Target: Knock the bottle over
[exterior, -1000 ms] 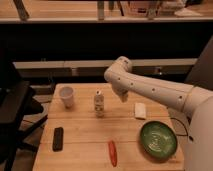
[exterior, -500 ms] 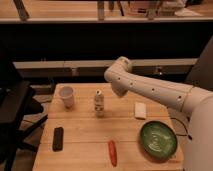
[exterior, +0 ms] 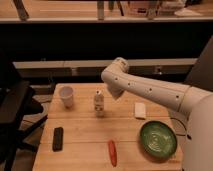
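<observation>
The bottle (exterior: 99,103) is small and pale with a white cap. It stands upright on the wooden table (exterior: 90,127), near the back middle. The white arm reaches in from the right, bends at a joint above the table and points down. My gripper (exterior: 113,94) is at its lower end, just right of the bottle's top and close to it. I see no contact between them.
A white paper cup (exterior: 66,96) stands left of the bottle. A black flat device (exterior: 58,138) lies front left and a red chili-like item (exterior: 112,152) front middle. A green bowl (exterior: 157,140) sits front right and a small white block (exterior: 140,110) behind it. A dark chair (exterior: 17,107) stands left of the table.
The arm's lower end has edged slightly left toward the bottle. The bottle still stands upright in the same spot.
</observation>
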Motion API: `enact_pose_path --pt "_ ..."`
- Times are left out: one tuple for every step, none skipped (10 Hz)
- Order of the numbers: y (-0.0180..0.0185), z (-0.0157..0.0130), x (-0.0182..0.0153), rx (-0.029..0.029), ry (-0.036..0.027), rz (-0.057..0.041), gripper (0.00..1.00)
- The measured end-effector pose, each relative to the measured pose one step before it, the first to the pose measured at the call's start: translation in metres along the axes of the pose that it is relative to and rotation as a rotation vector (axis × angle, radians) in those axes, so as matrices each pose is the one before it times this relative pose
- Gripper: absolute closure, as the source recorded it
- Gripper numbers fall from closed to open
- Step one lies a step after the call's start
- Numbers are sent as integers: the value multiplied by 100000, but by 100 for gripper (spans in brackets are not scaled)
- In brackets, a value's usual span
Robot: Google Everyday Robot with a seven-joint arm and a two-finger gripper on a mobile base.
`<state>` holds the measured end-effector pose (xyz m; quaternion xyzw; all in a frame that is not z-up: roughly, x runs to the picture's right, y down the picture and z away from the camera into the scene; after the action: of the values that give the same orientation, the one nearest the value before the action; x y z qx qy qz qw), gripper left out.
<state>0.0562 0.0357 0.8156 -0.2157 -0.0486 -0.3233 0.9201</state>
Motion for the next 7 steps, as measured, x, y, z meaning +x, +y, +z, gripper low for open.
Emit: enact_pose_path --pt "-326 -54 -561 238 -485 -892 100" --pt "-574 -92 -967 434 -823 -1576 100" --pt "-416 -44 -686 341 -628 -1408 100" --pt "-432 -19 -633 328 -547 -1537 100" --pt "-580 -99 -673 544 -467 -1862 100" --pt "-637 -94 -724 622 -414 -1806 100" --pt "-416 -34 -495 405 -267 -1194 100"
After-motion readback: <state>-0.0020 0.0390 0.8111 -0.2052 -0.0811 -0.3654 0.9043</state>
